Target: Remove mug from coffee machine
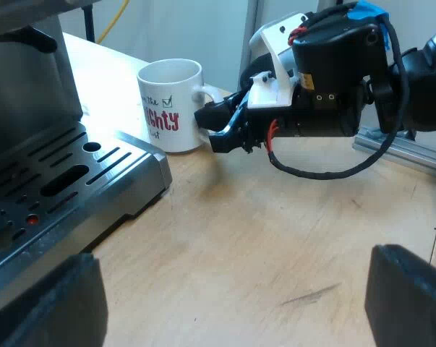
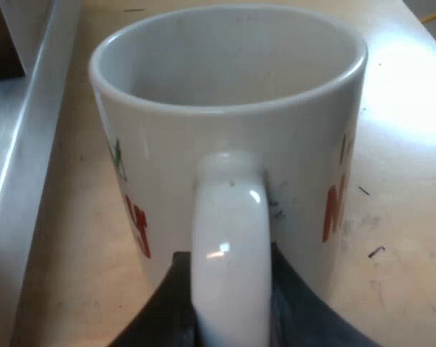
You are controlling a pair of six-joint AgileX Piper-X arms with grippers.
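One mug (image 1: 171, 105), upright, mouth up, beside one machine (image 1: 58, 173); handle (image 2: 228, 238) pointing at right gripper (image 2: 228, 278), pinched in its grip; left gripper (image 1: 228, 303) gaping open

The right gripper (image 1: 216, 124) has two short black fingers (image 1: 212, 114) set in a black base. Behind them sits a white plastic bracket (image 1: 272, 69) with angular edges, then a boxy black housing (image 1: 333, 79) dotted with small screw holes. A strip of blue tape (image 1: 366, 10) crosses its top, and a rounded black arm link (image 1: 427, 79) follows. The left gripper (image 1: 228, 289) has two broad, matte black fingers (image 1: 44, 303) with blunt tips.
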